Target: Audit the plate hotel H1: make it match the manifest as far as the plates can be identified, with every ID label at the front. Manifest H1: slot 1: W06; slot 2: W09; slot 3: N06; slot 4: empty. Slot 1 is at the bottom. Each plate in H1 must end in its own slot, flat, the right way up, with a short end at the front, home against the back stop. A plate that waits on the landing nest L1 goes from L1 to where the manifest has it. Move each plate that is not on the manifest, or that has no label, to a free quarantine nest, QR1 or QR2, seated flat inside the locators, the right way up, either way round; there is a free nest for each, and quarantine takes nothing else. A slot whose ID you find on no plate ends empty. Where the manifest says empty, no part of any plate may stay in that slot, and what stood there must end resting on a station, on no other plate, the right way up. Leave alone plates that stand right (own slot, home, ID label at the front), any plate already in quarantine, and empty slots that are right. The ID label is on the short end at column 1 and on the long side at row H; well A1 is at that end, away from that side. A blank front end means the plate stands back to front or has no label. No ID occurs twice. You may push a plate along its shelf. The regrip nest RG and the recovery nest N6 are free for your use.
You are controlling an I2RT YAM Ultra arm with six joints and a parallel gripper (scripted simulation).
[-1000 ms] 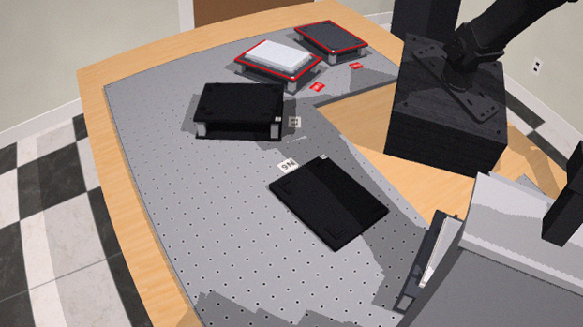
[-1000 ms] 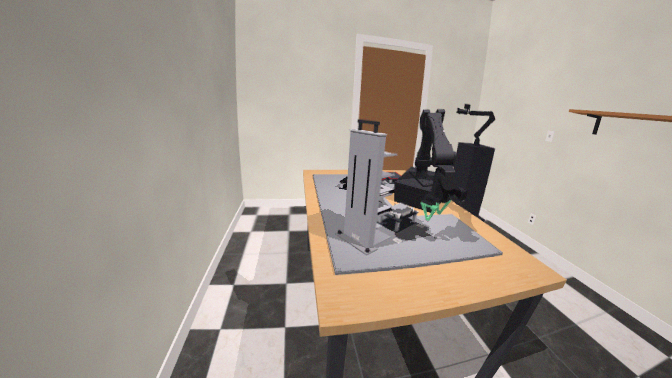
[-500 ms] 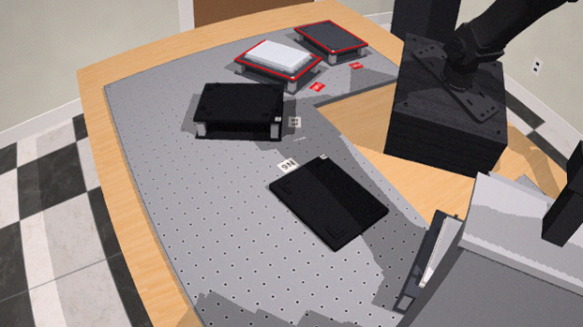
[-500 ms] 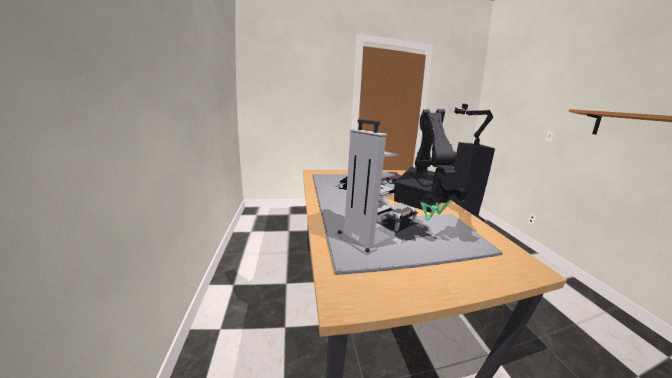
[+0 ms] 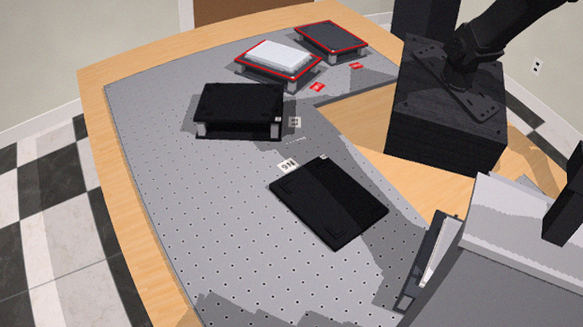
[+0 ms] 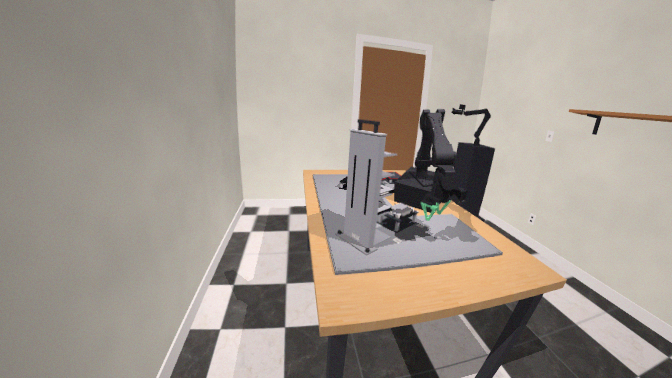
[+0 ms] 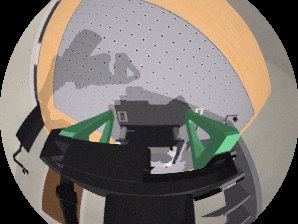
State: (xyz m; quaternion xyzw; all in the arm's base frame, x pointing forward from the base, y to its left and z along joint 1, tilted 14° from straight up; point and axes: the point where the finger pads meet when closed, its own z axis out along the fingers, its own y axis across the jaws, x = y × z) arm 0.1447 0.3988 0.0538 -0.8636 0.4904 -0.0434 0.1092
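The plate hotel H1 (image 6: 364, 190) (image 5: 518, 211) is a tall grey tower at the table's near left; in the top view I see only its top and a pale plate edge (image 5: 434, 254) at its side. My gripper (image 6: 433, 209) (image 7: 149, 113) has green fingers and is open and empty. It hangs low over the mat, just right of a low nest (image 6: 397, 218) that carries a greyish plate (image 7: 149, 111); in the wrist view that plate lies ahead between the spread fingers, not touched. A white plate (image 5: 278, 57) sits in one red-edged quarantine nest. The other quarantine nest (image 5: 331, 36) shows a bare dark top.
A raised black nest (image 5: 238, 106) stands on the perforated grey mat (image 5: 204, 215). The flat black nest N6 (image 5: 327, 200) lies in the middle. The arm's black base block (image 5: 443, 116) stands at the back right. A black handle (image 5: 569, 204) tops the hotel.
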